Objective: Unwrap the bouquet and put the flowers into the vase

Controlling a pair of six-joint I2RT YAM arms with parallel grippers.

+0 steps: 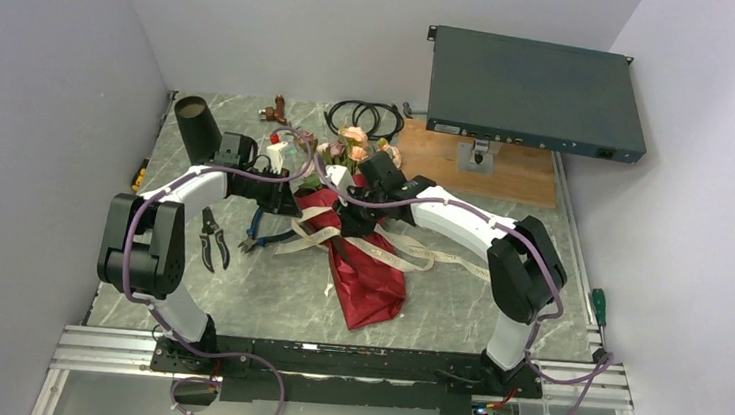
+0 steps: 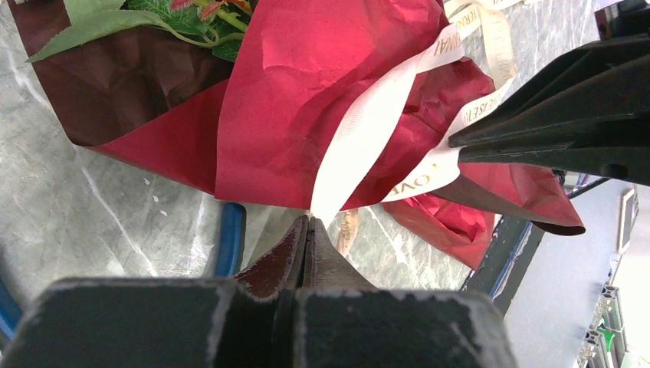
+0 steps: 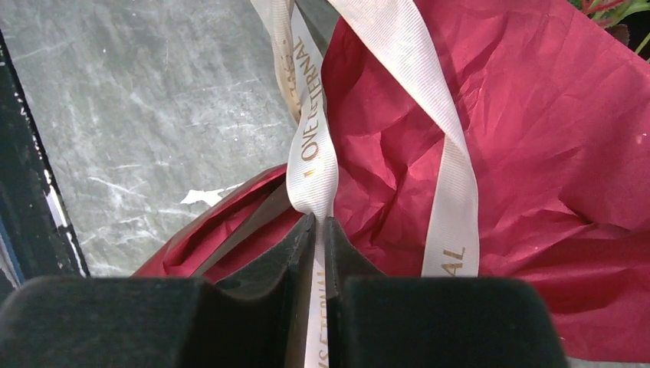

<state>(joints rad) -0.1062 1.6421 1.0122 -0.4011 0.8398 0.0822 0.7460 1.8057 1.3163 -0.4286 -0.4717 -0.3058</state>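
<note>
Over the desk (image 1: 495, 309), my left end effector (image 2: 306, 221) and right end effector (image 3: 320, 221) each pinch the ribbon (image 3: 452, 169), so I should pull apart slowly, not yank.

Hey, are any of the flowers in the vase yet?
No, the vase is empty at back left; the flowers lie in the red paper mid-table.

I see crinkled paper (image 3: 536, 153) in bright red with a dark maroon side, a cream ribbon (image 3: 452, 176) printed with gold letters, pink and peach roses (image 1: 354, 136) over green leaves (image 2: 100, 23), a matte black-brown vase (image 1: 197, 127), and a grey table (image 3: 153, 115) veined with white.
</note>
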